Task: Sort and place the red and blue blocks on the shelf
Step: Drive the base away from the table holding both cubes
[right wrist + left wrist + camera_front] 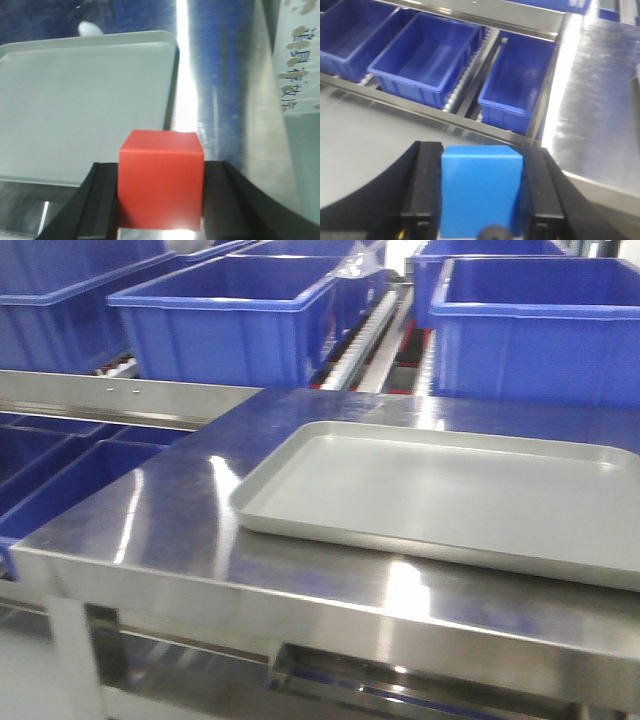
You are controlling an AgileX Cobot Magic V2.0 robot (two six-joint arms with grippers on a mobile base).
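On the left side of the front view, we see the shelf [150,398] with its flat steel front rail, and big blue crates [230,315] stand on its tiers. From the left wrist camera, our left gripper [481,172] carries the blue block [481,195]. Both black fingers [426,185] press against its sides, and the lower crates [427,55] and a white roller track [465,75] lie ahead of it. More to the right, the grey tray [450,495] lies flat on the steel tabletop [180,510]. From the right wrist camera, our right gripper [161,202] pinches the red block [161,175] between its fingers [222,205], above the tabletop, near the right edge of the tray.
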